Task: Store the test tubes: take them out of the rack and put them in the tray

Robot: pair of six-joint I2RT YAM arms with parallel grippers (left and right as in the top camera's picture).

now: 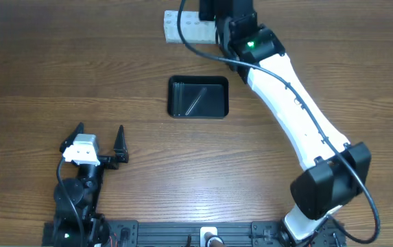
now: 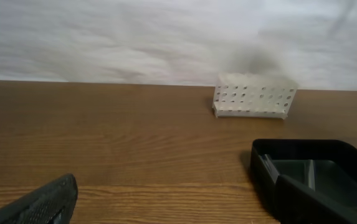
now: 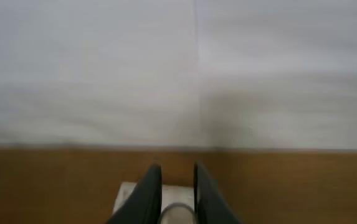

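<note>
Right hand (image 3: pixel 176 171) is at the far rack (image 1: pixel 181 27), clamped on a test tube (image 3: pixel 176 211) (only its rim is visible). The tray (image 1: pixel 172 97) lies directly nearward of the rack, mid counter (image 1: pixel 45 68). Left hand (image 1: pixel 100 128), fingers apart, sits well off at near left, so the right arm is the nearer.

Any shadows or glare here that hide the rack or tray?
Top view: a pale glint on the tube in the tray; the right arm covers part of the rack. Left wrist view: soft grey shadow on the wall behind the rack, no glare. Right wrist view: the wall beyond the right gripper is dimmer on one side.
</note>
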